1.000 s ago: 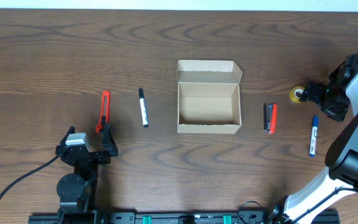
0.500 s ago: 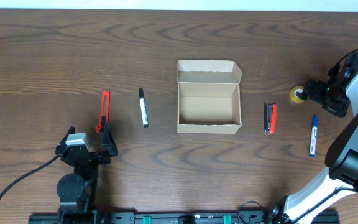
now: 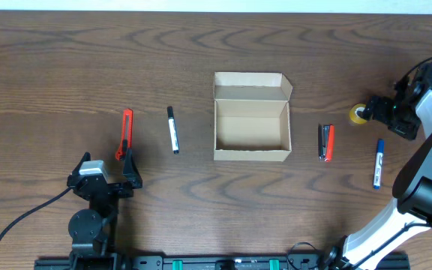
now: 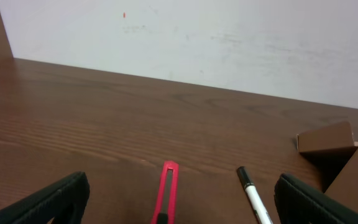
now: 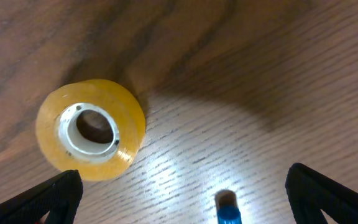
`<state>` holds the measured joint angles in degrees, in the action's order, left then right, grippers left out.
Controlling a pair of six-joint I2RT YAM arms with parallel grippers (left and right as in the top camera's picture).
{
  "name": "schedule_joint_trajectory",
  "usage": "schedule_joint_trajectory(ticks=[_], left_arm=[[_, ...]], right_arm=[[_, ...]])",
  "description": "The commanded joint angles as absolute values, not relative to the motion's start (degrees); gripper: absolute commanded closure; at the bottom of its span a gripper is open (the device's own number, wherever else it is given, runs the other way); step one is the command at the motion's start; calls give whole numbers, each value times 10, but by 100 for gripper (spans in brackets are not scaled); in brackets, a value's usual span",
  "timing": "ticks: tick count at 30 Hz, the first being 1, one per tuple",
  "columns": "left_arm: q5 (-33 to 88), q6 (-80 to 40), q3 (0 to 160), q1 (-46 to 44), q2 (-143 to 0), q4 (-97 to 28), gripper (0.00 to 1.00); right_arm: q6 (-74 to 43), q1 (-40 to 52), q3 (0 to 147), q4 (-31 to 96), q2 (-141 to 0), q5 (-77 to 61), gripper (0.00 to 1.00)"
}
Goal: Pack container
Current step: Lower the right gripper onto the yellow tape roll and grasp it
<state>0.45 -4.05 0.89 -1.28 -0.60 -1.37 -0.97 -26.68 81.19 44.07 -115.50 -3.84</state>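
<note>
- The box (image 3: 251, 116) sits open in the middle of the table (image 3: 51, 60), flap folded back on its far side. Nothing shows inside it, so the packing looks barely begun.
- The right gripper (image 5: 185, 186) hangs wide open and empty just right of the yellow tape roll (image 5: 92, 127), which lies flat with its hole up. Picking up the roll seems to be the step in hand.
- To do it well: in the wrist view the roll sits off toward one finger, not between the two, so the gripper should shift until the roll is centred before going down.
- The jaws should then close across the roll's outer wall, low enough to avoid slipping off the rounded edge.
- The blue marker (image 3: 378, 163) lies near the roll on its near side; the fingers should stay off it on the way down.
- The left gripper (image 4: 180, 198) is also fully open and holds nothing. It rests at the near left, facing the red cutter (image 3: 125, 133) and the black pen (image 3: 172, 129).
- A red and black tool (image 3: 326, 142) waits just right of the box.
- Compared with a second ago, the right gripper has edged slightly forward. The roll, the box, the other items and the left arm have not moved.
</note>
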Motion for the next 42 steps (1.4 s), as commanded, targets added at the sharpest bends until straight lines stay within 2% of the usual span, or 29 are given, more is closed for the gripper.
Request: schedule_joint_trajectory(ticks=[1, 31, 42], left_arm=[[-2, -34, 3, -10, -3, -45, 5], [-2, -34, 3, -10, -3, -44, 5], [-2, -34, 3, -10, -3, -44, 4]], right_arm=[[-1, -266, 818, 439, -1172, -33, 1], [3, -270, 833, 397, -1174, -33, 1], [3, -270, 833, 398, -1220, -34, 1]])
